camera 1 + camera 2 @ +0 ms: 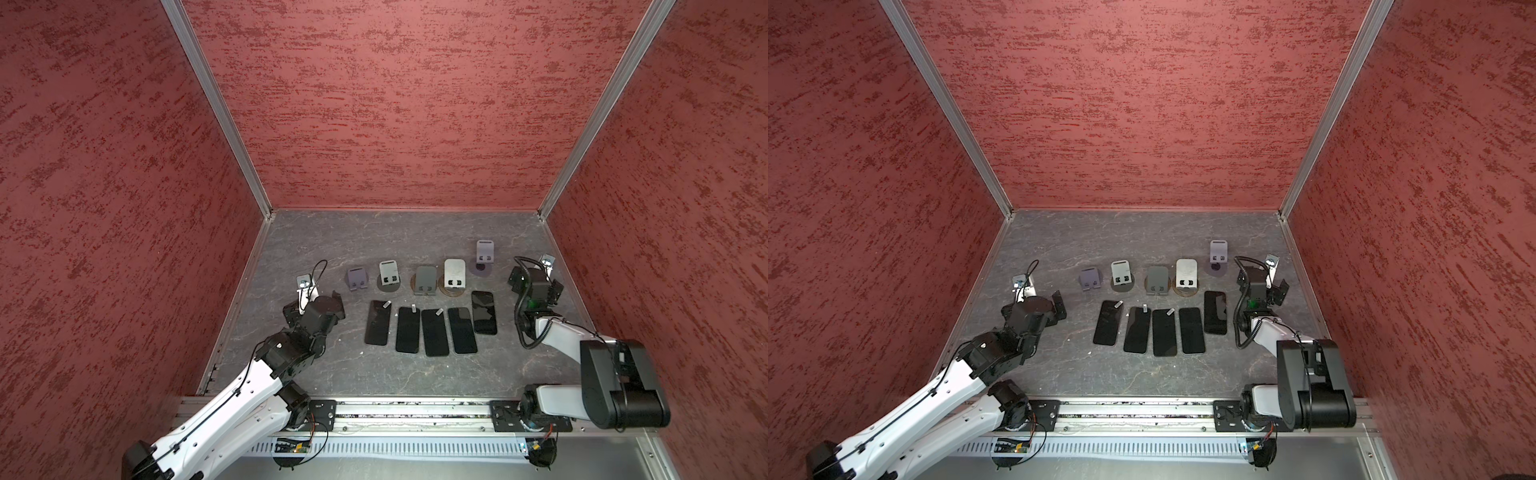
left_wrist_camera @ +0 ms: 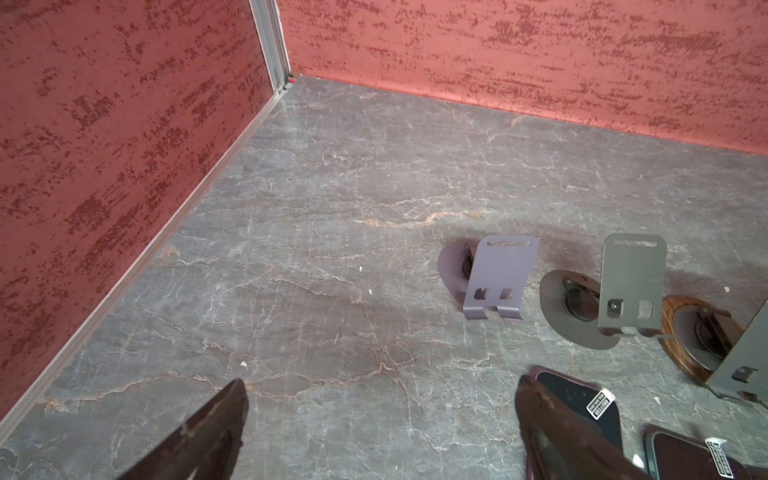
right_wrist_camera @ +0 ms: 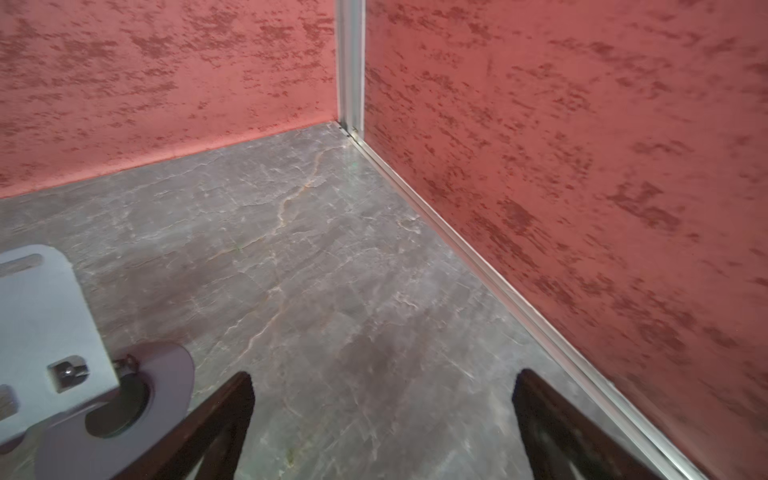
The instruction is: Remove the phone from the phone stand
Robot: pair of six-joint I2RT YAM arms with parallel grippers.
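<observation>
We see five phones point(image 1: 435, 332) lying flat, screens up, in a row on the bench point(image 1: 374, 374). Five stands point(image 1: 426, 280) sit behind them, none holding a phone.

In both top views the leftmost phone point(image 1: 378, 323) lies just to the right of the left claw point(image 2: 382, 380). It is in front of the purple stand point(image 1: 357, 278) and apart from it. The left claw is spread wide and grips nothing. In the left wrist view one of its fingers point(image 2: 552, 424) covers part of that phone's left side, but it is well above the phone and does not touch it.

The phone's long axis runs from the front rail toward the back wall, with the far end tipped slightly to the right. Its far short end, which has a small white sticker point(image 1: 386, 304) at one corner, faces the row of stands.

The rightmost phone point(image 1: 484, 312) sits a little farther back than its neighbours, with its long axis running the same way. It lies to the left of the right arm. The right claw point(image 3: 385, 376) is also spread and holds nothing. It hangs over bare bench beside the lilac stand point(image 3: 41, 324), near the right wall.
</observation>
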